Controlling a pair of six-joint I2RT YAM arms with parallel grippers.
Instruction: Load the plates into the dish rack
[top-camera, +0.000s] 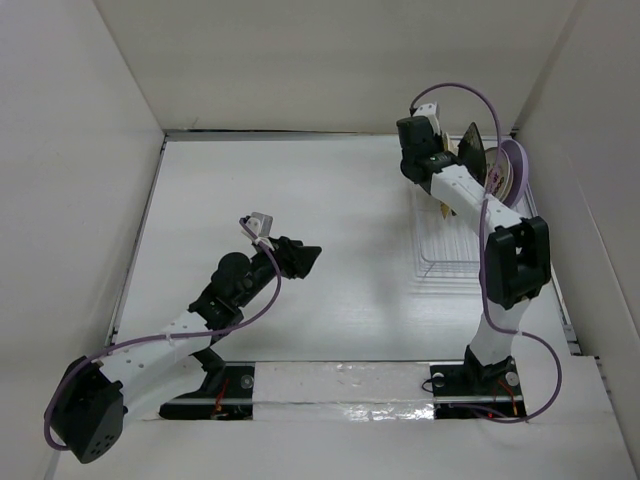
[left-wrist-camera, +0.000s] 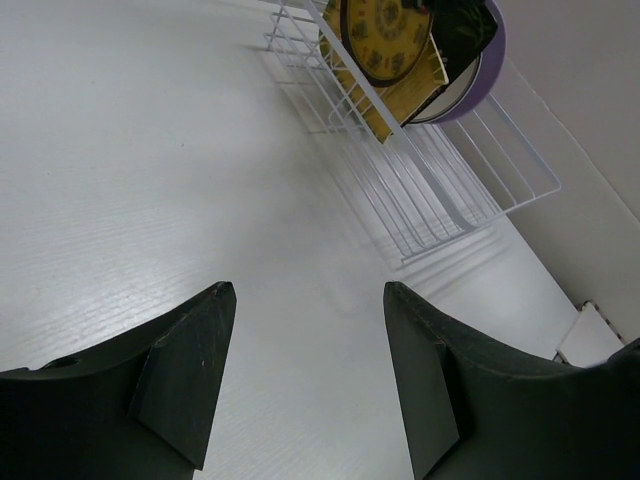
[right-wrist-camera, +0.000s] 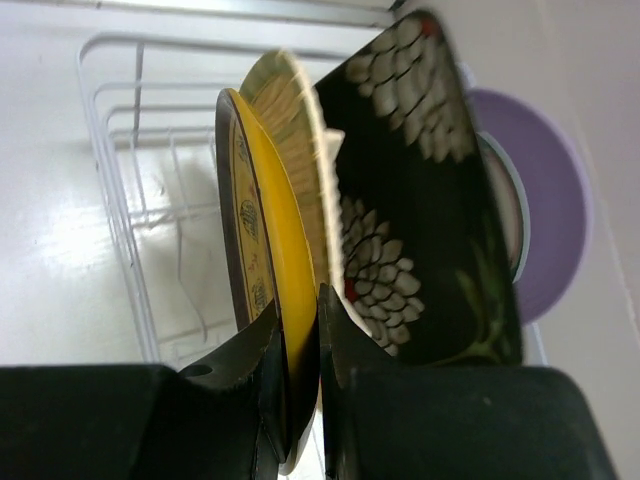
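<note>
The white wire dish rack (top-camera: 447, 255) stands at the right with several plates upright at its far end. In the right wrist view my right gripper (right-wrist-camera: 300, 335) is shut on the rim of the brown-gold round plate (right-wrist-camera: 262, 230), which stands in the rack (right-wrist-camera: 112, 190). Behind it are the yellow woven-pattern plate (right-wrist-camera: 288, 105), the black rectangular plate with white flowers (right-wrist-camera: 420, 200) and the lavender plate (right-wrist-camera: 552, 220). My left gripper (top-camera: 306, 259) is open and empty over the bare table; its wrist view shows it (left-wrist-camera: 305, 295) facing the rack (left-wrist-camera: 450, 190).
White walls enclose the table on the left, back and right; the rack sits close to the right wall. The near half of the rack (top-camera: 445, 262) holds no plates. A table edge strip (top-camera: 340, 385) runs between the arm bases.
</note>
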